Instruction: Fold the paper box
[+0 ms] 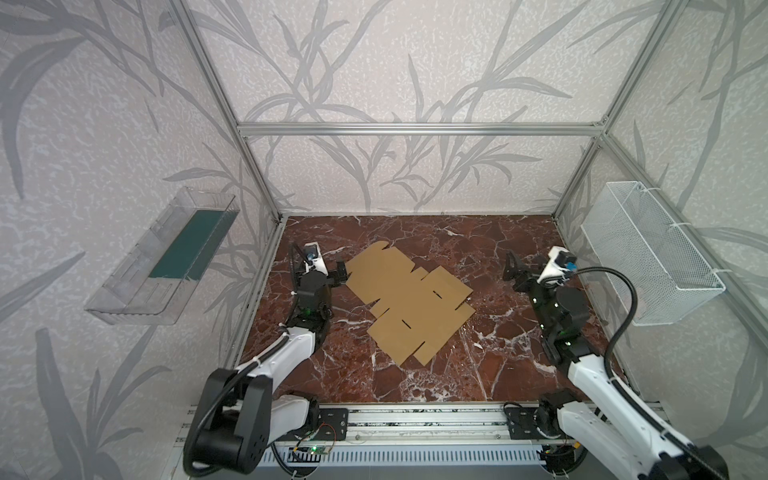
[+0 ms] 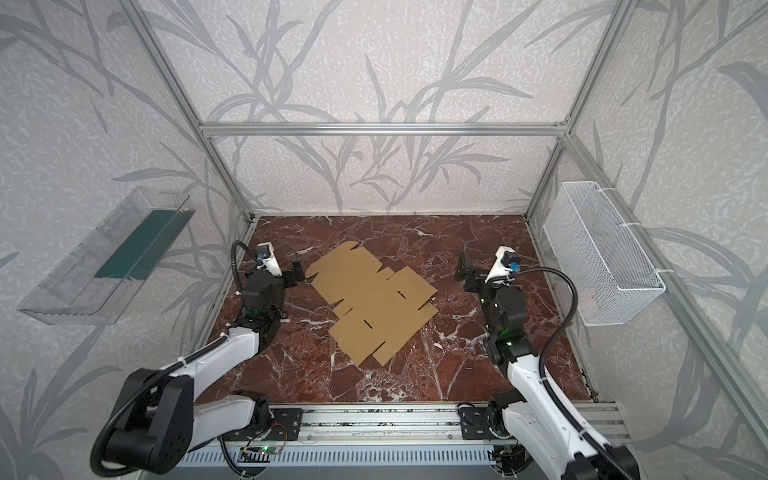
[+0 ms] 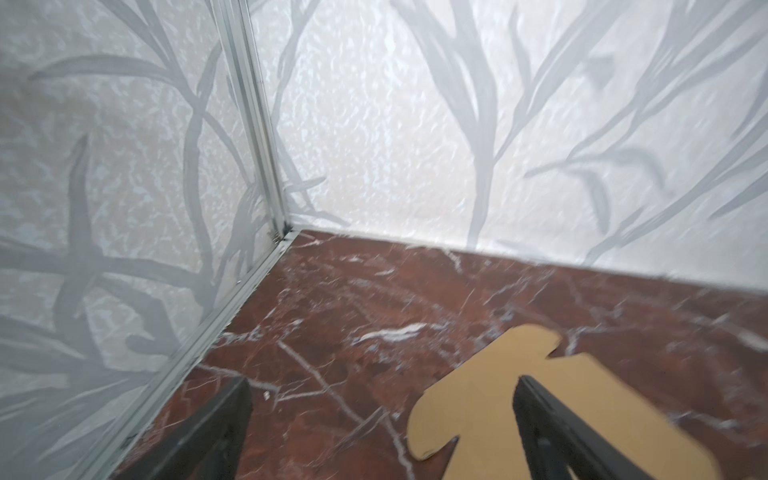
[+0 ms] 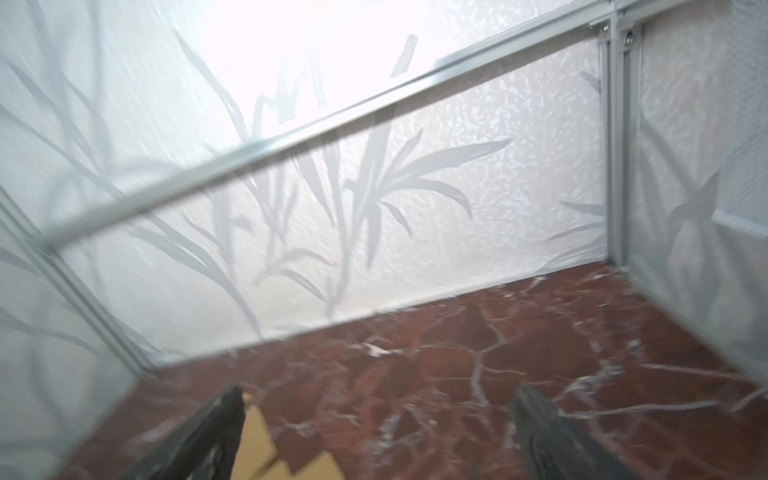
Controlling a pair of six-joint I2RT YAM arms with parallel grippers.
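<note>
we see the plain tan cardboard paper box (image 1: 409, 299) lying as a flat, unfolded die-cut sheet with flaps and slits, set at an angle in the middle of the red-brown marble-patterned tabletop (image 1: 478, 374). our left gripper (image 1: 340, 272) sits at the sheet's far left edge, fingers spread wide; in the left wrist view one finger (image 3: 548, 432) overlaps a rounded flap, though we cannot tell whether it touches. our right gripper (image 1: 513, 266) is off to the sheet's right, apart from it, fingers wide, holding nothing. a white wire basket (image 1: 652, 257) hangs on the right wall.
</note>
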